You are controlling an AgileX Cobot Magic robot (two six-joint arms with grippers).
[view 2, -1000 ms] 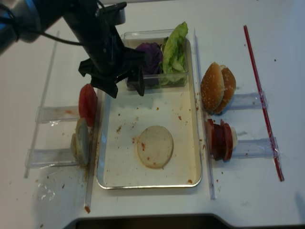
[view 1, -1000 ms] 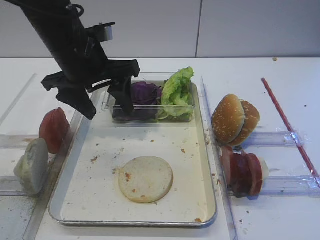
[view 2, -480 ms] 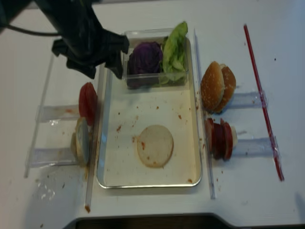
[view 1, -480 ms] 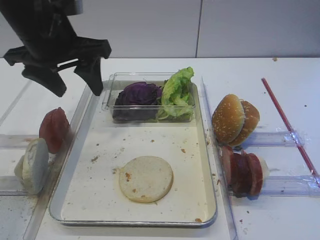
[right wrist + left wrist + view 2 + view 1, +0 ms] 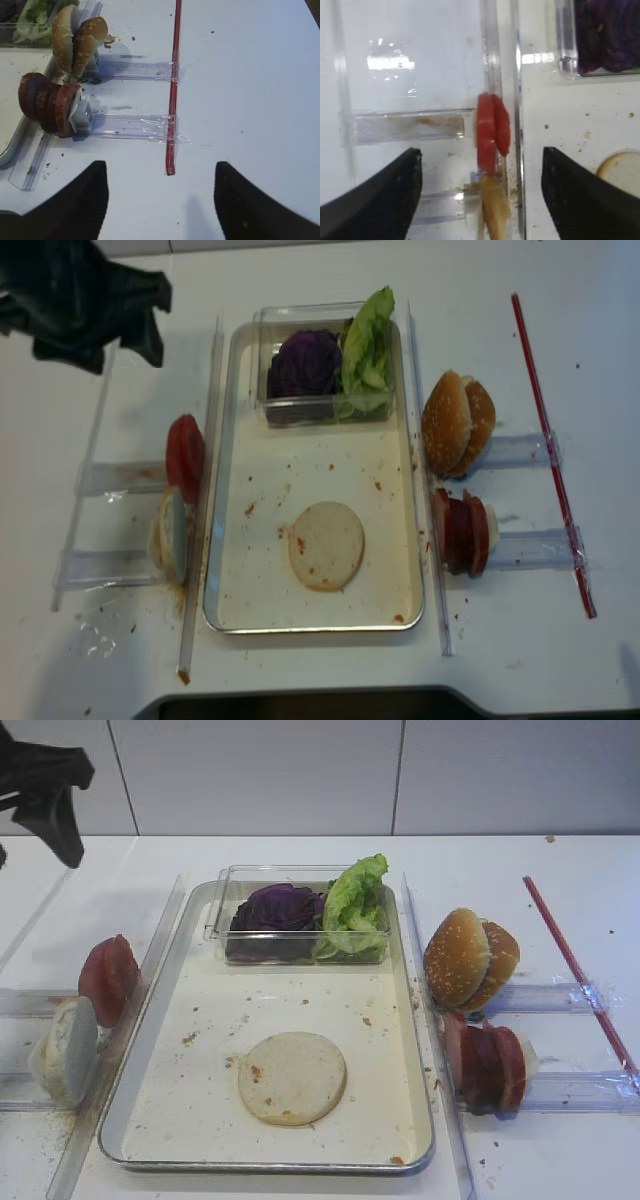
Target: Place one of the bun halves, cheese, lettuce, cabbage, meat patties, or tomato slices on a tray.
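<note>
One bun half (image 5: pixel 292 1077) lies flat on the cream floor of the tray (image 5: pixel 412 1020) in the high view, and my left gripper (image 5: pixel 45 795), which hung low over the tray's far end a second ago, has swung up and off to the far left with nothing in it; I judge that placement done and a next item due. At the tray's far end the clear plastic box (image 5: pixel 225 885) holds purple cabbage (image 5: pixel 275 910) beside lettuce (image 5: pixel 355 900). My right wrist view shows my right gripper (image 5: pixel 160 200) spread wide and empty above bare table, near meat patties (image 5: pixel 47 102) and sesame buns (image 5: pixel 75 40) standing in clear racks. My left wrist view shows the jaws well apart above tomato slices (image 5: pixel 491 130). Overhead, another bun half (image 5: pixel 170 535) stands just beside the tomato, outside the tray.
</note>
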